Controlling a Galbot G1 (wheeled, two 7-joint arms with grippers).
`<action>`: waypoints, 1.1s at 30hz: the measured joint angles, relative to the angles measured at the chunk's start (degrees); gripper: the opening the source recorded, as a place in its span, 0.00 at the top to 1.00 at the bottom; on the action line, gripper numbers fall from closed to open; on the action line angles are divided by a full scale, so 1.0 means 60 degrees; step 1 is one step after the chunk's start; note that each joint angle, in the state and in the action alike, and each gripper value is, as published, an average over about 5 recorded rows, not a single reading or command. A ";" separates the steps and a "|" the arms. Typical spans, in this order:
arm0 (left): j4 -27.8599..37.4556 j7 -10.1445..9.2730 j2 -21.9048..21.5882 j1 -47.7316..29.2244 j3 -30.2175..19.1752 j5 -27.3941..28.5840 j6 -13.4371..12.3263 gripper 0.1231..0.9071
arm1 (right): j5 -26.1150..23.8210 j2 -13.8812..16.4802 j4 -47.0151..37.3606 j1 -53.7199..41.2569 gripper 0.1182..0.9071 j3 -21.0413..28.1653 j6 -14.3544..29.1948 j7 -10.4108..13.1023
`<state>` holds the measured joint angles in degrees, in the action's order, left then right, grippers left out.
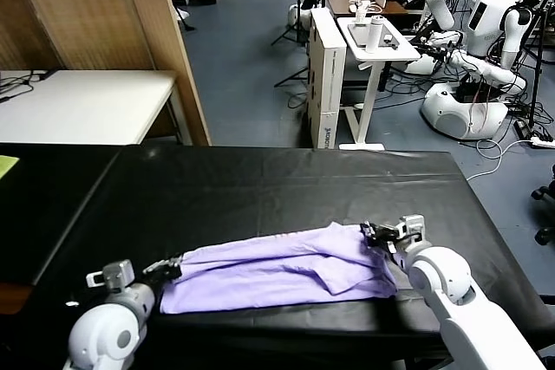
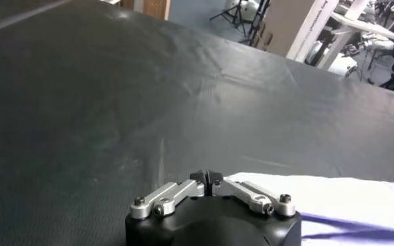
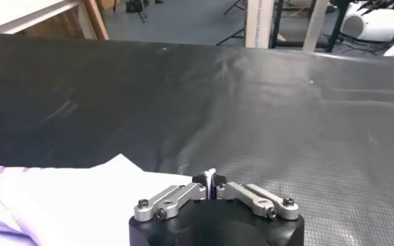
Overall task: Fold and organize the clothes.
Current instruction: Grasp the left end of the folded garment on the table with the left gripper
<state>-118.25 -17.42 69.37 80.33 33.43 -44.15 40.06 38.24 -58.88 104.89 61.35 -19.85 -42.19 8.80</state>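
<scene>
The left end effector (image 1: 170,267) is closed on the left end of a lavender T-shirt (image 1: 277,270), and the right end effector (image 1: 375,237) is closed on its right end, with a sliver of cloth pinched between its fingers. The shirt lies folded into a long band across the near edge of a black bench (image 1: 260,188), stretched between the two arms.

The T-shirt (image 1: 277,270) is thin, soft matt cloth, lavender and creased all over. The counter (image 1: 260,188) has a black sheet with a fine woven-looking grain and a dull sheen. Both claws have brushed bare-metal links on glossy black plastic, and the arm shells are smooth white plastic.
</scene>
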 joint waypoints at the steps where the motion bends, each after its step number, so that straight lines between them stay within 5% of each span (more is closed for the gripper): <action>1: 0.0042 0.0032 -0.0032 -0.0059 -0.0039 0.0007 -0.0041 0.96 | -0.0071 -0.0055 -0.0005 0.0029 0.96 -0.0048 0.0011 0.0010; 14: 0.1007 0.0374 -0.0253 -0.1566 -0.0937 0.0224 -0.0407 0.96 | -0.0574 -0.0587 -0.0333 -0.0111 0.95 -0.0345 0.0792 -0.0081; 19: 0.1259 0.0718 -0.0305 -0.1843 -0.1087 0.0434 -0.0588 0.92 | -0.0529 -0.0492 -0.0226 -0.0060 0.76 -0.0423 0.1199 -0.0652; 27: 0.1196 0.1128 -0.0537 -0.1756 -0.0946 0.0698 -0.1023 0.33 | -0.0260 -0.0001 0.0432 0.0306 0.13 -0.0693 0.1515 -0.0969; 30: 0.1084 0.1062 -0.0663 -0.1660 -0.0834 0.0431 -0.0877 0.12 | -0.0015 0.0288 0.0790 0.0536 0.02 -0.0859 0.1458 -0.0898; 33: 0.0922 0.0783 -0.0851 -0.1523 -0.0712 -0.0040 -0.0530 0.02 | 0.0274 0.0573 0.1159 0.0805 0.00 -0.1072 0.1310 -0.0820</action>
<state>-112.72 -12.72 64.26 71.19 29.16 -44.39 36.88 39.89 -55.44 111.84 66.18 -26.28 -34.33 3.88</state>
